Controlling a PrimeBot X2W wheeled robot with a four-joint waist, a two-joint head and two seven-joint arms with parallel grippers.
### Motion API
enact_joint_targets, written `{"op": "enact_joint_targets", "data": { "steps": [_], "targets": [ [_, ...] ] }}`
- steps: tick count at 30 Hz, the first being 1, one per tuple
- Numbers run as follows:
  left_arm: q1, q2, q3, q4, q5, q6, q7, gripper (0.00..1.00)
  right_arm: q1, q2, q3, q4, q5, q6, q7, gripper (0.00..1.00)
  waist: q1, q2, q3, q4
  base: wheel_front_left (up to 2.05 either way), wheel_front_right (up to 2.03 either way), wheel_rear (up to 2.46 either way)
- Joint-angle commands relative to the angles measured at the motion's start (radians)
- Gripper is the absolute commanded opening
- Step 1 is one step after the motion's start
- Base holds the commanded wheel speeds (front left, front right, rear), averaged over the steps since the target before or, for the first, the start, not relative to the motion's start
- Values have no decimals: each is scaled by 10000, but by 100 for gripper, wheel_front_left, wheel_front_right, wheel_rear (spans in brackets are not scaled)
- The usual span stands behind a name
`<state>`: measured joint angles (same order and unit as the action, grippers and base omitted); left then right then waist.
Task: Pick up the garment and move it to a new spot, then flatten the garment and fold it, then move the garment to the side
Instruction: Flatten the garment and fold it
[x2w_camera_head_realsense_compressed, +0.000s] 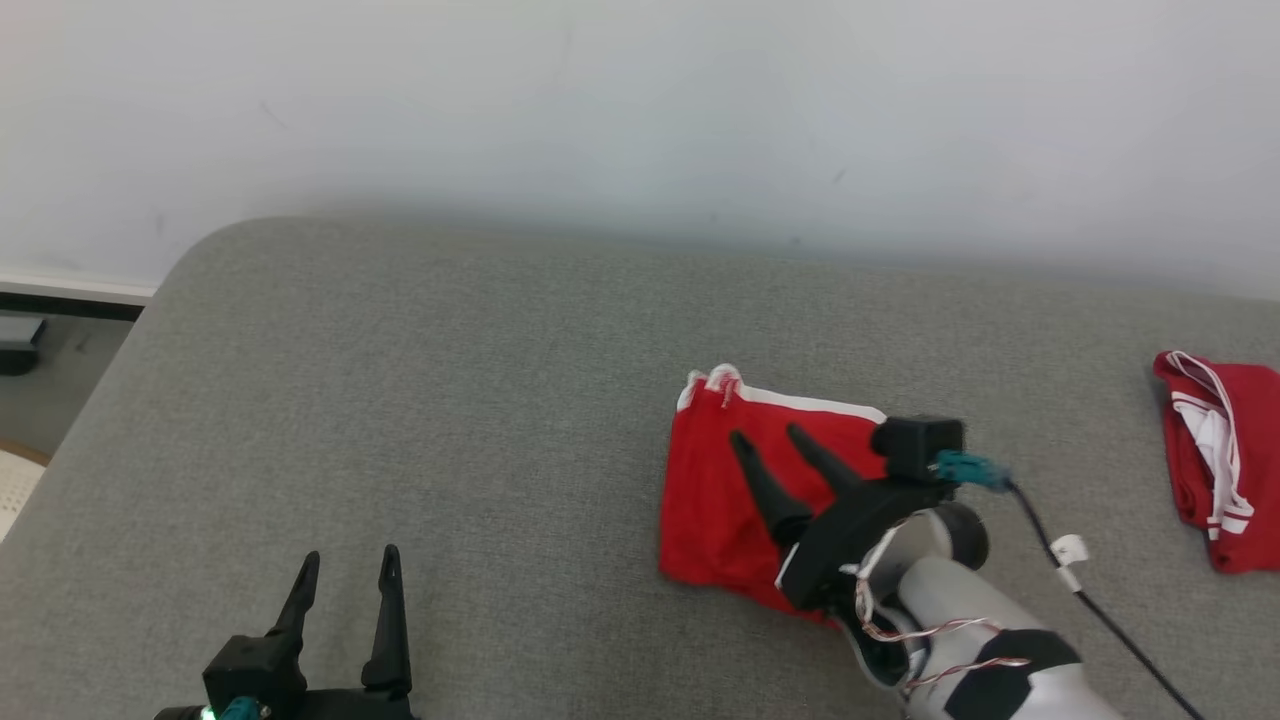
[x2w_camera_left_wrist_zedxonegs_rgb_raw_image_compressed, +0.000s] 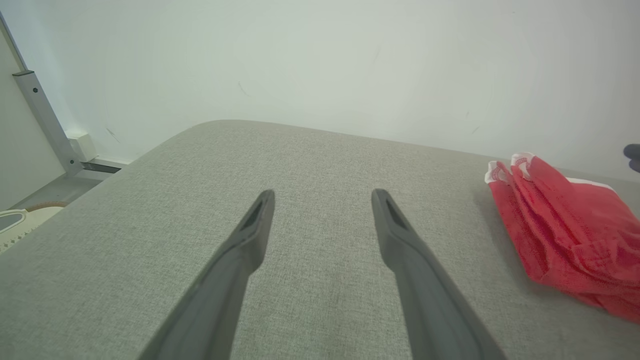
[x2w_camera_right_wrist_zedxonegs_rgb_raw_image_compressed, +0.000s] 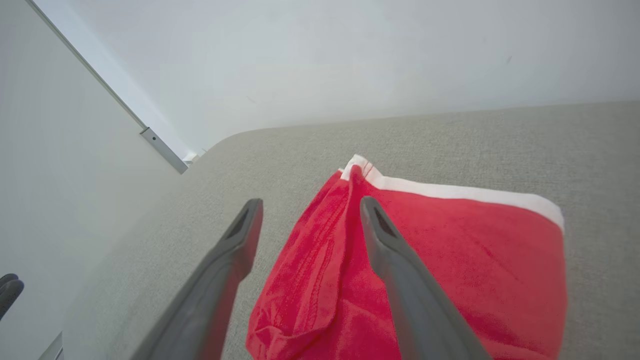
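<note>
Red white-trimmed garment (x2w_camera_right_wrist_zedxonegs_rgb_raw_image_compressed: 450, 250) on grey surface (x2w_camera_right_wrist_zedxonegs_rgb_raw_image_compressed: 500, 140); right gripper (x2w_camera_right_wrist_zedxonegs_rgb_raw_image_compressed: 310, 202) over it, fingers (x2w_camera_right_wrist_zedxonegs_rgb_raw_image_compressed: 400, 280) wide apart

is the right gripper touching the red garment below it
Cannot tell. Head and right wrist views show the open right gripper overlapping the red garment, but no plain contact or gap.

Second red garment (x2w_camera_head_realsense_compressed: 1190, 480) cut at edge; folded garment (x2w_camera_head_realsense_compressed: 710, 500) partly behind right hand (x2w_camera_head_realsense_compressed: 767, 434).
</note>
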<state>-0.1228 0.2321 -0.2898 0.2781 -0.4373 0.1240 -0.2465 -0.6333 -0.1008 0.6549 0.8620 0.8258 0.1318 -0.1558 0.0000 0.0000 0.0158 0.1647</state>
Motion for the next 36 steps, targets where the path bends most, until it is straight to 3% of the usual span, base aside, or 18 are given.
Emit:
{"op": "enact_joint_targets", "data": {
  "steps": [1, 9, 14, 22, 28, 30, 31, 34, 36],
  "targets": [
    [95, 57, 21, 3, -66, 54, -71, 100, 101, -194, -36, -127, 88, -24, -115, 100, 0, 0, -27, -111, 0, 0, 0],
    [318, 122, 191, -180, -110, 158, -120, 100, 432, -1647, -802, -1159, 49, -22, -839, 100, 0, 0, 39, -451, 0, 0, 0],
    [425, 154, 233, -298, -84, 204, -148, 100, 837, -2054, -1528, -1053, -166, -22, -991, 100, 0, 0, 99, -507, 0, 0, 0],
    [575, 265, 284, -513, -68, 353, -152, 100, 1449, -1642, -2335, -889, -1191, -22, -1097, 100, 0, 0, 67, -547, 0, 0, 0],
    [728, 326, 323, -670, 42, 473, -152, 100, 2172, -1208, -3855, -1925, -2299, -24, -1089, 100, 0, 0, -108, -653, 0, 0, 0],
    [838, 406, 321, -692, 119, 516, -158, 100, 2626, -1058, -4428, -2580, -2772, -22, -1087, 78, 0, 0, -189, -698, 0, 0, 0],
    [882, 463, 296, -706, 205, 518, -162, 100, 2873, -1027, -4669, -2938, -3055, -22, -1087, 76, 0, 0, -230, -735, 0, 0, 0],
    [982, 584, 221, -746, 402, 497, -169, 100, 3691, -937, -5467, -4066, -3829, -22, -1090, 100, 0, 0, -311, -829, 0, 0, 0],
    [1116, 658, 236, -736, 482, 495, -173, 100, 4267, -816, -5875, -4774, -4251, -22, -1087, 100, 0, 0, -369, -924, 0, 0, 0]
  ]
}}
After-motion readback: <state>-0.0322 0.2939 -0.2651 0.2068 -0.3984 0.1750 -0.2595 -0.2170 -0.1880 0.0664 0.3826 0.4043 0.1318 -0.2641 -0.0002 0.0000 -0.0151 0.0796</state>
